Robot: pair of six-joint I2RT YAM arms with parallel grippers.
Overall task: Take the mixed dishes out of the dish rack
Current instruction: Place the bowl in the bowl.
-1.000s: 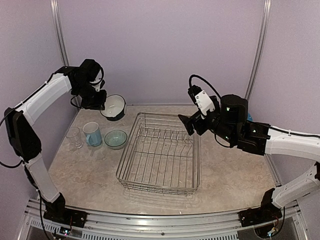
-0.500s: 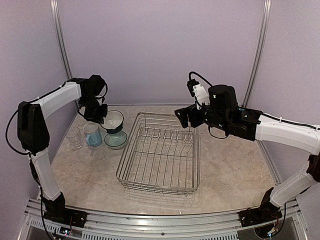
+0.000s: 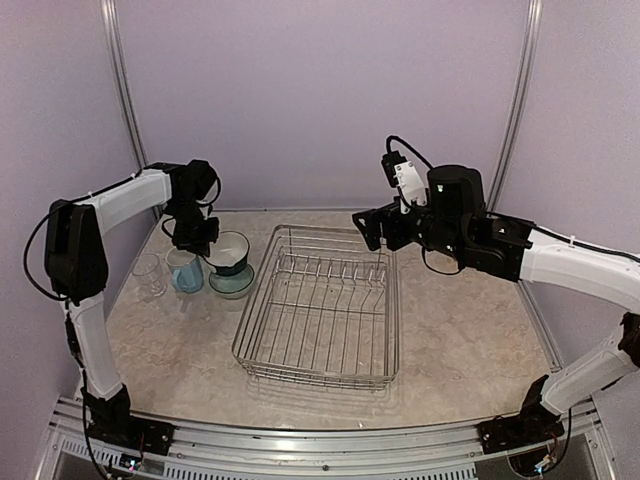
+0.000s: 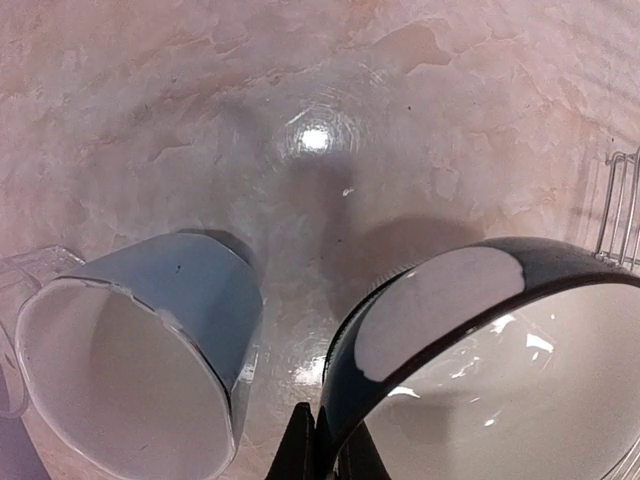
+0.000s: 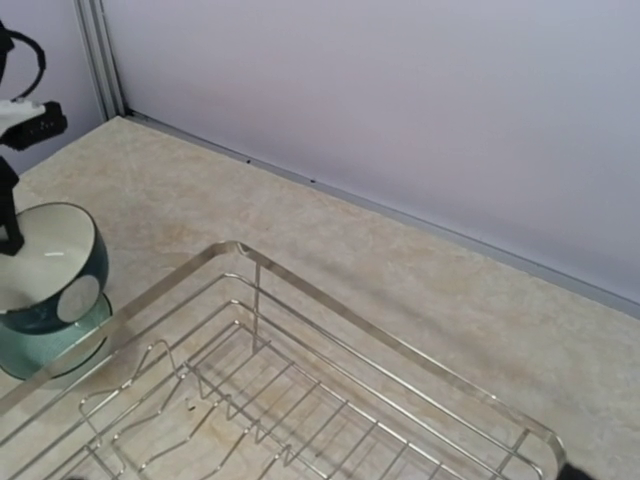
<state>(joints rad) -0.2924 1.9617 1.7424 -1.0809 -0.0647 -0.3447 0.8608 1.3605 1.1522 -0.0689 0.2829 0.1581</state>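
Note:
My left gripper [image 3: 208, 250] is shut on the rim of a dark teal bowl with a white inside [image 3: 231, 252]. The bowl is right over a pale teal bowl [image 3: 232, 282] on the table; I cannot tell whether they touch. In the left wrist view the fingertips [image 4: 305, 445] pinch the rim of the held bowl [image 4: 500, 370]. A light blue mug [image 3: 185, 270] and a clear glass [image 3: 148, 275] stand left of the bowls. The silver wire dish rack [image 3: 320, 305] sits mid-table with no dish among its prongs. My right gripper [image 3: 368, 228] hangs open above its far right corner.
The back wall runs close behind the rack's far rim [image 5: 330, 310]. The mug [image 4: 130, 360] stands close beside the held bowl, with the glass [image 4: 20, 290] beyond it. A corner of the rack [image 4: 620, 210] lies to the bowl's right.
My left arm has brought the dark bowl forward and down from the back of the table onto the spot over the pale bowl. My right gripper has barely shifted.

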